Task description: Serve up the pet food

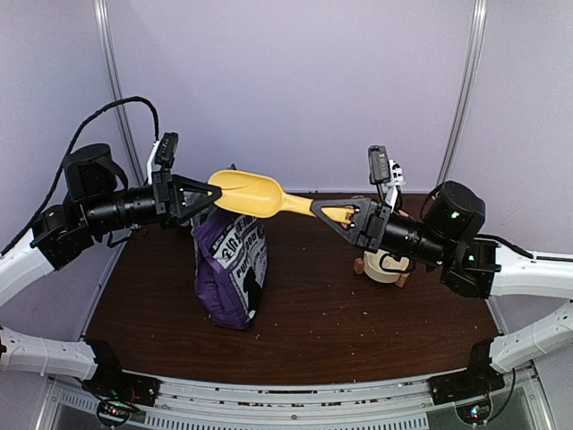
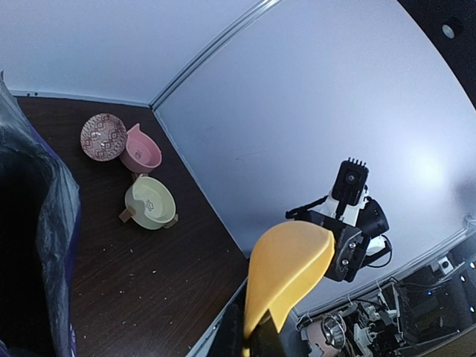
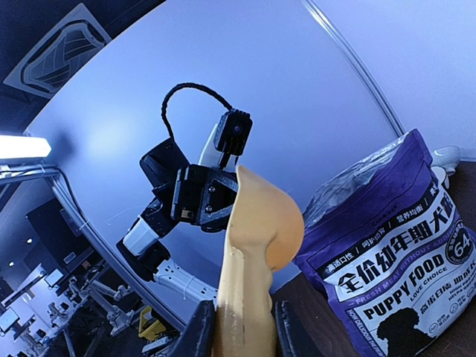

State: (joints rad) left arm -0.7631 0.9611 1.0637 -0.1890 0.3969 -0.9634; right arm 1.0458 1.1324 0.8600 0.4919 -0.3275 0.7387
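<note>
A yellow scoop (image 1: 246, 194) hangs in the air between both arms, above the purple pet food bag (image 1: 231, 260). My left gripper (image 1: 213, 191) is shut on the rim of the scoop's bowl (image 2: 290, 260). My right gripper (image 1: 324, 213) has its fingers pressed against both sides of the scoop's handle (image 3: 249, 297). The scoop's bowl shows only its underside in both wrist views. The bag (image 3: 387, 253) stands upright with its top open. The pet food itself is hidden; the bag's inside (image 2: 30, 223) looks dark.
A cream bowl (image 2: 149, 202), a pink bowl (image 2: 141, 151) and a patterned bowl (image 2: 103, 136) stand near the table's far right corner. In the top view only the cream bowl (image 1: 387, 266) shows, behind my right arm. Small crumbs lie scattered on the dark table (image 1: 340, 322).
</note>
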